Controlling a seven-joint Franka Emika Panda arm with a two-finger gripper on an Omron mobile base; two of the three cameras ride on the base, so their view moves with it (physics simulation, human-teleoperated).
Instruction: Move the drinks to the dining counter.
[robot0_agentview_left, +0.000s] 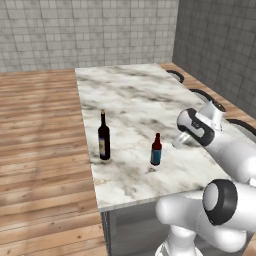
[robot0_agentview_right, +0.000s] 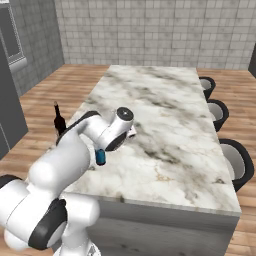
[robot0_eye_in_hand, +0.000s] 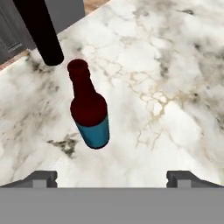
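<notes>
So both bottles in sight are on the dining counter (robot0_agentview_left: 145, 95) already: the small brown-red bottle (robot0_agentview_left: 156, 149) stands upright near the counter's front edge, and the tall wine bottle (robot0_agentview_left: 104, 136) is a bit further toward the counter's left edge, well apart from it. In the hand view the gripper (robot0_eye_in_hand: 112, 178) sits above and just off the small bottle, fingers spread wide with nothing between them — so released, not holding anything. My read is the step in hand is backing off after setting that bottle down. To do it well I'd lift straight up and away before swinging, since the bottle is narrow and tall-ish and a sideways brush from a fingertip could tip it — it's also close enough to the counter's front edge that a knock could roll it off.
</notes>
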